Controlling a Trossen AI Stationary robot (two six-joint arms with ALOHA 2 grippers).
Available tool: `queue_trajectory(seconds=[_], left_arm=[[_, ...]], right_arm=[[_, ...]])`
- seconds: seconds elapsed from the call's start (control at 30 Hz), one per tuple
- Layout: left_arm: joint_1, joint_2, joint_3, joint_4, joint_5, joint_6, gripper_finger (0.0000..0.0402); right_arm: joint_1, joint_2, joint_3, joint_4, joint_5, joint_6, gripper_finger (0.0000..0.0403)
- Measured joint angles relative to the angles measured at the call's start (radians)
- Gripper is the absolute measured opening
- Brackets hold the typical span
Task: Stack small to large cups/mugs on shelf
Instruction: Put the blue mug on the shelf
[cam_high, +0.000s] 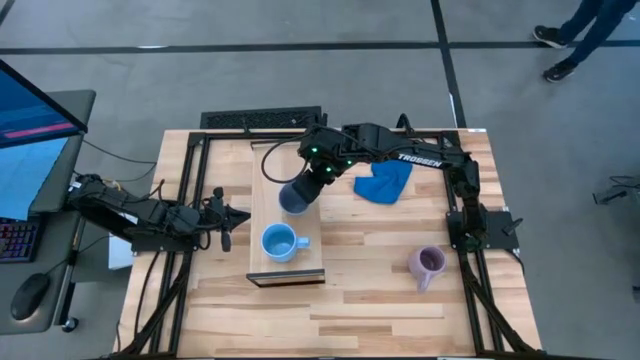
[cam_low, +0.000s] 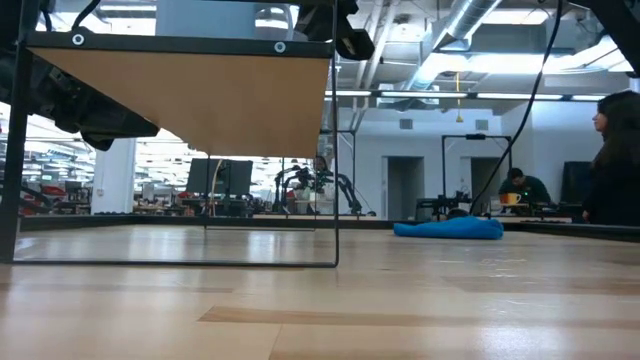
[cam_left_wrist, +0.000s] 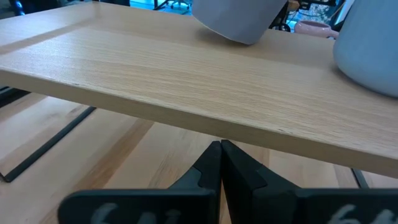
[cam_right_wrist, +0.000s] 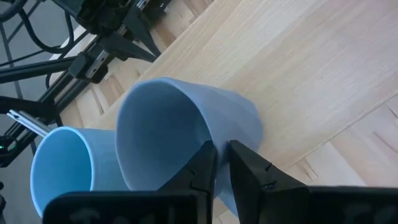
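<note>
The shelf (cam_high: 287, 170) is a pale board raised on a dark frame. The sky blue mug (cam_high: 280, 242) stands upright on it, also seen as the sky blue mug (cam_right_wrist: 59, 168). My right gripper (cam_right_wrist: 222, 165) is over the shelf's middle, shut on the slate blue mug (cam_high: 297, 196), which is tilted beside the sky blue one. The lilac mug (cam_high: 428, 263) rests on the tabletop near the right arm's base. My left gripper (cam_left_wrist: 221, 155) is shut and waits level with the shelf's left edge, touching nothing. My right gripper grips the slate blue mug by its wall at the rim (cam_right_wrist: 208, 134), one finger inside the mug and one outside. The fingers come slanting down from the far right. The mug is tilted, its mouth turned up toward the gripper. Whether its base touches the board I cannot tell.
A bright blue cloth (cam_high: 385, 182) lies on the table right of the shelf, under the right arm. The shelf's dark frame legs (cam_low: 335, 160) stand on the table. People (cam_low: 615, 160) are in the room beyond the table.
</note>
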Motion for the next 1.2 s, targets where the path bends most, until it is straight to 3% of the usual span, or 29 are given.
queue_trajectory(seconds=[0.5,0.9,1.2], left_arm=[[0.000,0.000,0.000,0.000,0.001,-0.001,0.0000],[0.000,0.000,0.000,0.000,0.017,-0.001,0.0000],[0.000,0.000,0.000,0.000,0.018,-0.001,0.0000]], right_arm=[[-0.001,0.000,0.000,0.001,0.000,0.000,0.0062],[-0.010,0.000,0.001,0.016,-0.002,0.000,0.0152],[-0.019,-0.001,0.001,0.016,-0.029,-0.008,0.0171]])
